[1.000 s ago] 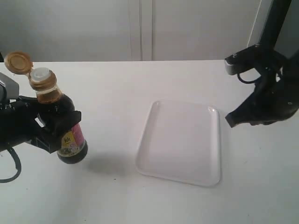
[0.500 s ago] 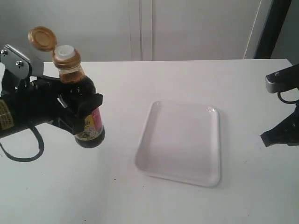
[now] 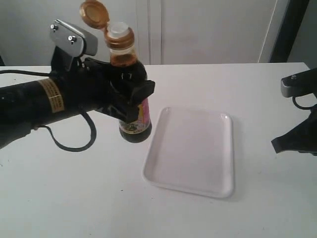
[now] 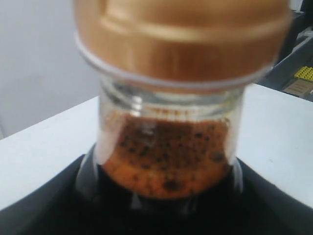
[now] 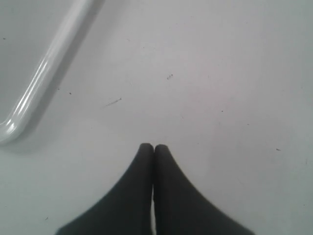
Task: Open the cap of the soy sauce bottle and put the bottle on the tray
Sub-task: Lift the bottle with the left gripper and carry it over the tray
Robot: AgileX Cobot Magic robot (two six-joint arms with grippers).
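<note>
The soy sauce bottle (image 3: 132, 106) hangs above the table just left of the tray, held upright in my left gripper (image 3: 130, 96), which is shut round its dark body. Its golden-brown cap (image 3: 94, 12) is flipped open and back, and the white spout (image 3: 118, 29) is bare. In the left wrist view the bottle's neck (image 4: 166, 142) and golden collar (image 4: 181, 39) fill the picture. The white tray (image 3: 193, 151) lies flat mid-table with nothing on it. My right gripper (image 3: 277, 145) is shut and empty, low over the table right of the tray; its fingertips (image 5: 153, 148) touch.
A corner of the tray's rim (image 5: 34, 93) shows in the right wrist view. The white table (image 3: 74, 198) runs to a pale wall behind. A dark post (image 3: 285, 34) stands at the back right.
My left arm has carried the bottle up and to the right, from the far left to the tray's left edge. The right gripper pulled back to the right and has held still since.
</note>
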